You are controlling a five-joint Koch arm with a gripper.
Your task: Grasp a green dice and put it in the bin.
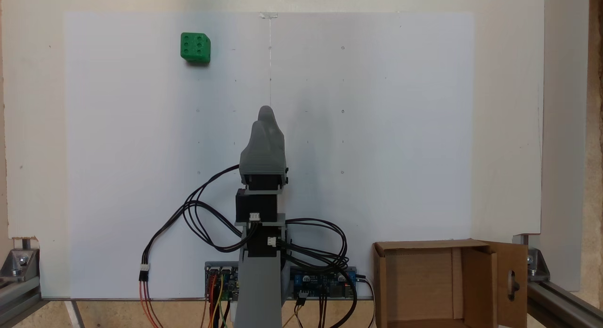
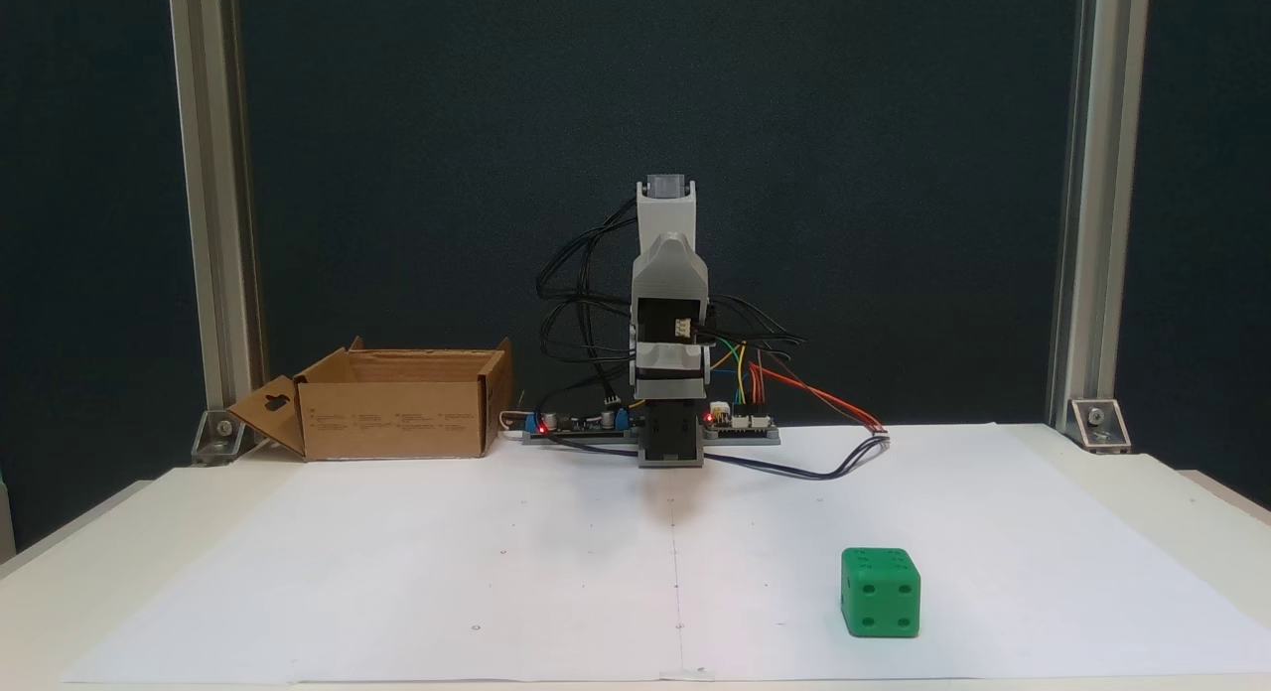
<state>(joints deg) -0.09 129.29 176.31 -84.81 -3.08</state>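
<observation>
While the arm sits folded over its base, the green dice rests alone on the white paper sheet, nearest the camera in a fixed view and right of the sheet's centre line; nothing touches it and bare paper lies all round, so the jaws could likely come at it from any side. It sits toward the sheet's front edge, well apart from the arm. Farther back stands the arm, its grey gripper pointed out over the middle of the sheet from the controller boards; seen from above, the two jaws overlap, so I cannot tell if they are spread or pressed together. Loose cables trail on the table beside the base, toward the dice side: possible snag when swinging. Farthest back, left in that view, the bin sits open-topped at the table's rear corner, its slotted flap folded outward. Judgement: reach not yet begun; the carry would run diagonally across open paper
</observation>
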